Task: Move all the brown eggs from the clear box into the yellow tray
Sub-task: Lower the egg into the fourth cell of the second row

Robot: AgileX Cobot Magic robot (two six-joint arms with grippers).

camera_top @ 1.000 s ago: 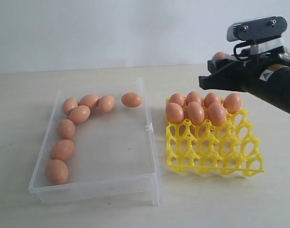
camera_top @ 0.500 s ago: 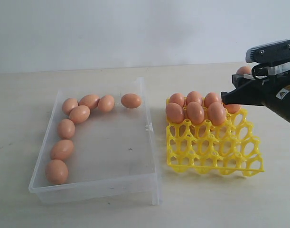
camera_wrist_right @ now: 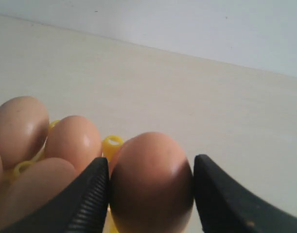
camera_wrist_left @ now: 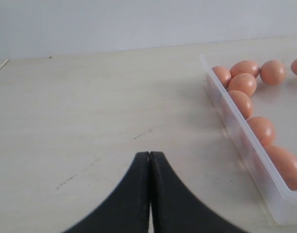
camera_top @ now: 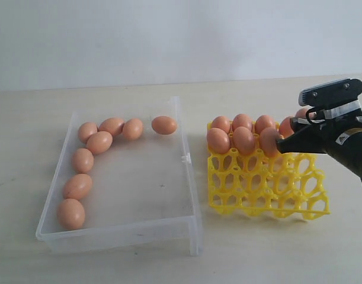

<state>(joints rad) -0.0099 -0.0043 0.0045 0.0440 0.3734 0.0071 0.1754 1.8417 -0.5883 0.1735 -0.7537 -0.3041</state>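
A brown egg (camera_wrist_right: 150, 189) is grasped between the fingers of the right claw (camera_top: 285, 141), which is held low over the far right part of the yellow tray (camera_top: 269, 192). Seven brown eggs (camera_top: 244, 140) are seated in the tray's two back rows. Eight more are lying in the clear box (camera_top: 121, 234), seven strung along its left and back walls and one set apart near the back right corner. The left claw (camera_wrist_left: 149, 158) is clenched on nothing, over the counter (camera_wrist_left: 90, 121) just beside the box.
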